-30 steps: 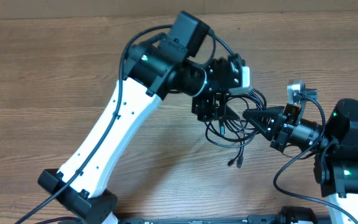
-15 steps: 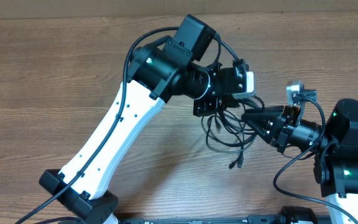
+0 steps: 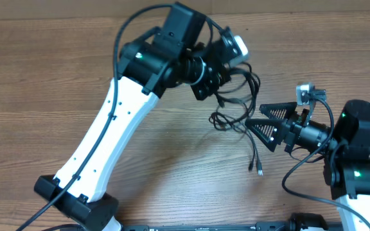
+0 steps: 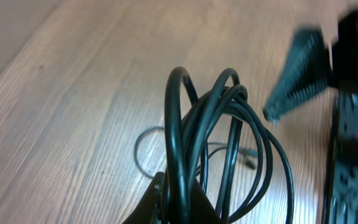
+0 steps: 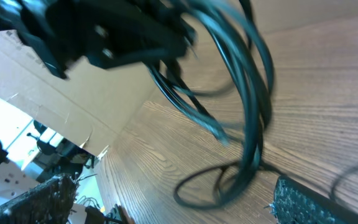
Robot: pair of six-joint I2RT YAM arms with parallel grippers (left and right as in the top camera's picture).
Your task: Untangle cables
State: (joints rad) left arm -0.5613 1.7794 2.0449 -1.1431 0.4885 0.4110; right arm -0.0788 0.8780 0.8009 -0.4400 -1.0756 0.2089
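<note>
The left tool (image 4: 178, 200) is clamped tight on the cables (image 3: 239, 96), a looped bundle of thin black cords lifted off the wooden counter (image 3: 50, 77) (the left wrist view shows the loops fanning up from between its jaws). Below the grip, strands hang in loose loops above the counter. One strand runs on to a small plug end (image 3: 259, 172) hanging in the air. The right tool (image 3: 266, 127) gapes wide just beside the trailing strands and holds nothing. I cannot tell whether it touches them.

Left arm (image 3: 108, 122) extended forward, left gripper (image 4: 176, 194) clamped, right gripper (image 3: 254, 115) gaping (fingers (image 3: 278, 111) well apart)
</note>
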